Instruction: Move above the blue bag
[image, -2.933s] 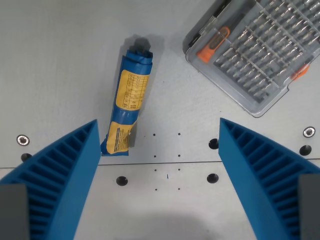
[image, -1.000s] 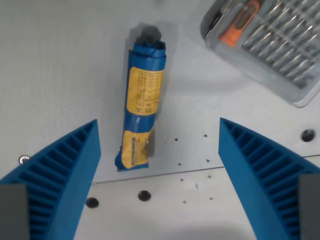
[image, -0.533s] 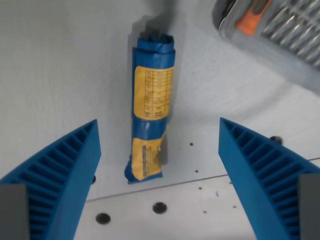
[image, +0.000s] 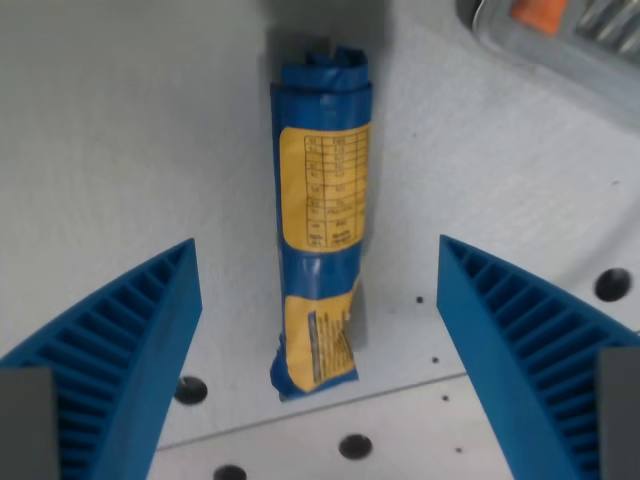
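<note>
Wrist view shows the gripper (image: 318, 300) spread wide over the blue bag (image: 322, 215); center it, keep height.

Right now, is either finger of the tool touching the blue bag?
No. The blue bag lies between the open tool's fingers, with bare table showing on both sides.

One rolled blue plastic bag with yellow labels (image: 320, 215); one clear plastic screwdriver-bit case (image: 565, 40); two ribbed blue fingers (image: 110, 350).
</note>
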